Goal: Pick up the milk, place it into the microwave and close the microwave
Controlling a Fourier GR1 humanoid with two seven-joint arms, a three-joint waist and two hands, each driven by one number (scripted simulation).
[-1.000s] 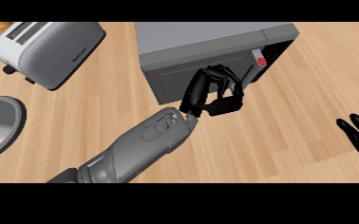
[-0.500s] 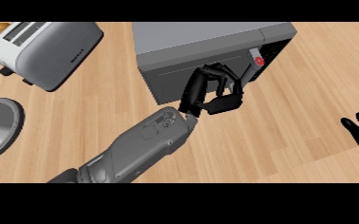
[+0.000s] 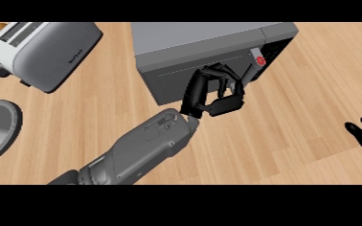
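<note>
The grey microwave (image 3: pixel 205 40) stands at the top centre, and its dark door (image 3: pixel 173 79) looks shut or nearly shut. My left hand (image 3: pixel 212 93) rests against the door's front near its right end, fingers relaxed and holding nothing. A red mark sits on the upper end of the door's grey handle just right of the hand. The milk shows nowhere in this view. Only the fingertips of my right hand (image 3: pixel 353 130) appear at the right edge, resting above the counter.
A silver toaster (image 3: pixel 53 52) lies at the top left. A round grey plate rim (image 3: pixel 7 124) pokes in at the left edge. Wooden counter (image 3: pixel 297 119) spreads to the right of the microwave.
My left hand stays against the microwave door, shifted only slightly. The right hand has slid further toward the right edge, so less of it shows.
</note>
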